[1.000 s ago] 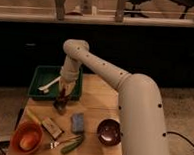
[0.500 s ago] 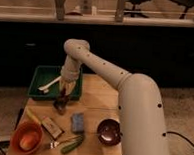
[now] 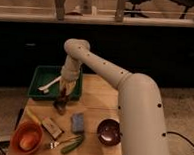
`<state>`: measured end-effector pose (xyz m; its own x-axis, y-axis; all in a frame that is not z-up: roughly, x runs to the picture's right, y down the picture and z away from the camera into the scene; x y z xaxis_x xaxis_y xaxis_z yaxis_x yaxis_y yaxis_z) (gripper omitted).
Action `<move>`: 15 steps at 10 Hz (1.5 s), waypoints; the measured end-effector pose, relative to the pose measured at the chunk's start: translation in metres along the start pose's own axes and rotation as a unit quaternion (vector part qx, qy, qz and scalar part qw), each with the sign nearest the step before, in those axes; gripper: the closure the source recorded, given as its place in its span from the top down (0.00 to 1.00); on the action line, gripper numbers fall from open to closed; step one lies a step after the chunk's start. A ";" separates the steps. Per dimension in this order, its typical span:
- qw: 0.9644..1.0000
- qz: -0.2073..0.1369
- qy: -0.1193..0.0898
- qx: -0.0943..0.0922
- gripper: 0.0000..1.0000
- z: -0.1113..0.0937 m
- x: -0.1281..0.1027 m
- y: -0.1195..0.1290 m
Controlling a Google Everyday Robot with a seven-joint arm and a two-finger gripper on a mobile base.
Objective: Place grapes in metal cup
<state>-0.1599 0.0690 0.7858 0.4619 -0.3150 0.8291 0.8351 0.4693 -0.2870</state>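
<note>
Grapes: dark lumpy cluster on the desk, just in front of the green tray. End effector: directly above the grapes, at the tray's near edge; whether it is released or clenched cannot be told. Blue sponge: to the right of the grapes and nearer the front. Dark bowl: right of the sponge. Green cucumber and orange bowl: at the desk's front edge.

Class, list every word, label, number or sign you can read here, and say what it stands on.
None can be read.
The small packet on the table shows nothing legible.
The pincer, unmarked, hangs beside the green tray, just over the grapes.
</note>
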 end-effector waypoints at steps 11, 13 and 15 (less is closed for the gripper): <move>0.999 -0.015 0.042 -0.016 0.37 0.019 -0.024 0.007; 0.997 -0.001 0.070 -0.026 0.60 0.022 -0.026 0.006; 0.996 0.010 0.086 -0.032 0.75 0.024 -0.028 0.005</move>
<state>-0.1762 0.0995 0.7724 0.5182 -0.4463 0.7296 0.8402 0.4252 -0.3367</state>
